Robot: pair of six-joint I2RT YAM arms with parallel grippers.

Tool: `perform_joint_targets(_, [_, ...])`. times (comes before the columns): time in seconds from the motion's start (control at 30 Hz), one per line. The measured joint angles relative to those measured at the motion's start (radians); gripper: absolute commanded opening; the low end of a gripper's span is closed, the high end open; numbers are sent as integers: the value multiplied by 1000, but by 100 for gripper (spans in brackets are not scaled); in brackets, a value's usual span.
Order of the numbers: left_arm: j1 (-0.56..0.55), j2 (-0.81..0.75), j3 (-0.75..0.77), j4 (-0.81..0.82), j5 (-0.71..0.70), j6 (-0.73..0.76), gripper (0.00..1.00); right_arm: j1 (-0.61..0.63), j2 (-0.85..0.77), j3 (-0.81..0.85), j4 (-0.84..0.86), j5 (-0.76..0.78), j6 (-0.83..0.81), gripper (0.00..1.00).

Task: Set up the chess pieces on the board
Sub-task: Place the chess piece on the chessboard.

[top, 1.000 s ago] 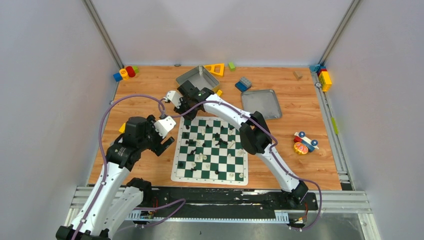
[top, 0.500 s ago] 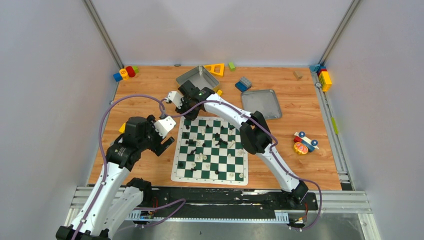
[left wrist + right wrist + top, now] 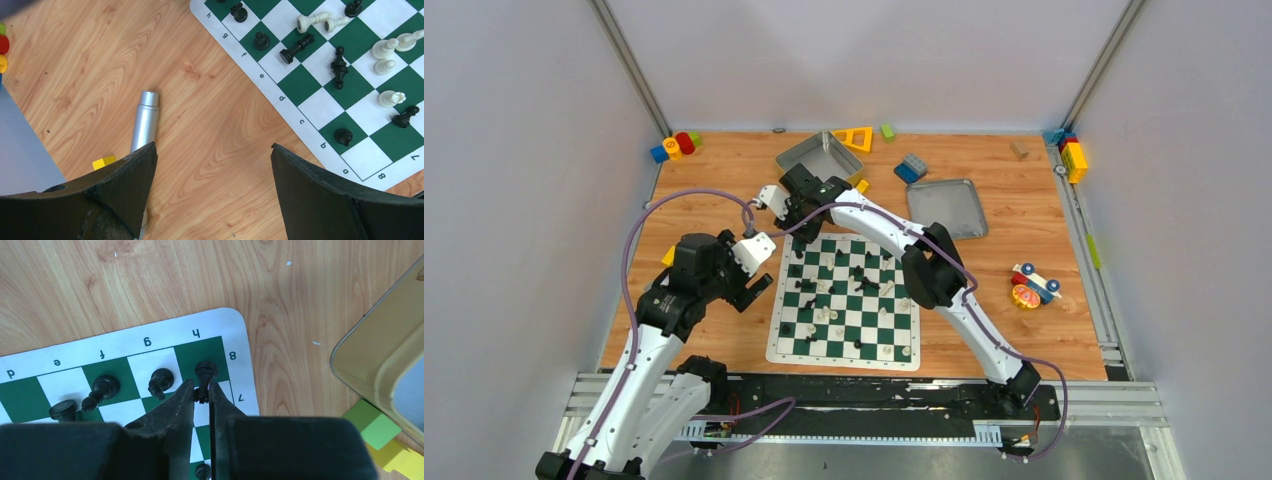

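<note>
Pale grey walls close in a wooden desk [image 3: 714, 190], and the board [image 3: 776, 345] lies flat near its front edge, between the two arms. Chess pieces [image 3: 856, 272] are scattered over its green and white squares, black and cream mixed, several of them on their sides.

The right arm reaches across to the board's far left corner. The right tool [image 3: 201, 389] is pressed together on a black piece [image 3: 205, 371]. Both fingers [image 3: 181, 396] pinch its narrow end, while its wide end sits over the green corner square marked h and 8. Whether that piece touches the board cannot be told. Two more black chessmen stand in the same row, one [image 3: 161, 380] by the letter g and another [image 3: 101, 387] by the letter f. Off the mat, a grey metal tray [image 3: 372, 335] shows at the right edge of the wrist view, with a green block [image 3: 374, 424] and a yellow block [image 3: 400, 452] near its rim.

The left tool [image 3: 212, 150] hangs over bare wood just beside the board's left border, its fingers [image 3: 130, 185] spread wide and holding nothing. A silver cylinder [image 3: 145, 120] lies on the desk by one finger, with a small yellow cube [image 3: 104, 162] close to it. On the squares nearest this tool, a cream piece [image 3: 314, 21] stands upright and a dark piece [image 3: 297, 49] lies toppled.

A second tray [image 3: 949, 205] rests beyond the board's far right corner. A toy car [image 3: 1032, 285] sits well apart to the right.
</note>
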State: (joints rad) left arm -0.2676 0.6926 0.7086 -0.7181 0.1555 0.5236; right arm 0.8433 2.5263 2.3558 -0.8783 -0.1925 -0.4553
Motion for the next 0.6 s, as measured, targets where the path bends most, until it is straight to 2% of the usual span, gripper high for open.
perform_joint_targets(0.23, [0, 0, 0, 0, 0, 0, 91, 1, 17, 0, -1, -1, 0, 14])
perform_joint_targets(0.6, [0, 0, 0, 0, 0, 0, 91, 1, 33, 0, -1, -3, -2, 30])
